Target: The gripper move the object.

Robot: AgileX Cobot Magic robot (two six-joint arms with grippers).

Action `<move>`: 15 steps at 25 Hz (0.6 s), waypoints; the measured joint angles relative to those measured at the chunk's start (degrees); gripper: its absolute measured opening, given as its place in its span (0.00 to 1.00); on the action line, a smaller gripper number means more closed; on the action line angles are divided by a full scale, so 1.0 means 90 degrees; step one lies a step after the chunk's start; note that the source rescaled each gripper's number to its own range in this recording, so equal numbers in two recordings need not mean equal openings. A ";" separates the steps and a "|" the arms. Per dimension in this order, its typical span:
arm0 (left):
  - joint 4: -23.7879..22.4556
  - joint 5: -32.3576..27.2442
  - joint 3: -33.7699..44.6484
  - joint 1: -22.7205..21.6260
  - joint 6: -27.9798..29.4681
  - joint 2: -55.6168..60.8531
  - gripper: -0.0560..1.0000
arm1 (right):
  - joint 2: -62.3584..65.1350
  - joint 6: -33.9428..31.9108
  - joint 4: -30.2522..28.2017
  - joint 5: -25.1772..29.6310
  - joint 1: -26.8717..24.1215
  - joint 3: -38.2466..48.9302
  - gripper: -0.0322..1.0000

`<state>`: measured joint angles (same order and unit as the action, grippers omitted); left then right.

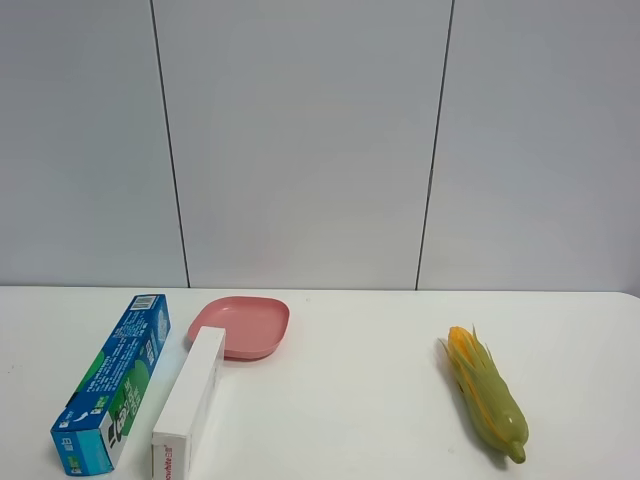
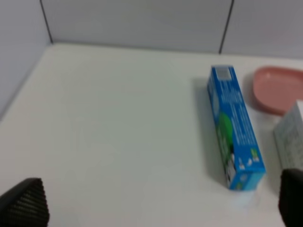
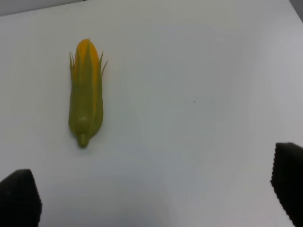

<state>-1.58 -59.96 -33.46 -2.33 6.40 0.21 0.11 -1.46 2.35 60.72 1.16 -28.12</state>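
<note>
The long blue box with green patches [image 1: 115,393] lies on the white table at the front left, its barcode end toward the back wall. It also shows in the left wrist view [image 2: 234,127]. No arm shows in the exterior high view. In the left wrist view my left gripper [image 2: 156,208] is open and empty, its black fingertips [image 2: 23,203] spread wide, well short of the blue box. In the right wrist view my right gripper [image 3: 156,198] is open and empty, with a fingertip [image 3: 289,182] at each side of the frame.
A plain long white box [image 1: 190,400] lies right beside the blue box, also in the left wrist view [image 2: 291,137]. A pink plate [image 1: 243,326] sits behind it, also in the left wrist view [image 2: 277,87]. A green-yellow corn cob [image 1: 485,394] lies at the right, also in the right wrist view [image 3: 85,104].
</note>
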 joint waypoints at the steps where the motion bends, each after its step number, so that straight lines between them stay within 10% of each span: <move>1: 0.0098 0.0046 0.0160 0.0000 -0.0032 0.0000 1.00 | 0.0000 0.0000 0.0000 0.0000 0.0000 0.0000 1.00; 15: 0.0524 -0.0111 0.0373 0.0000 -0.1595 0.0000 1.00 | 0.0000 0.0000 0.0000 0.0000 0.0000 0.0000 1.00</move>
<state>3.14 -60.96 -30.10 -2.33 -7.96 0.21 0.11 -1.46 2.35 60.72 1.16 -28.12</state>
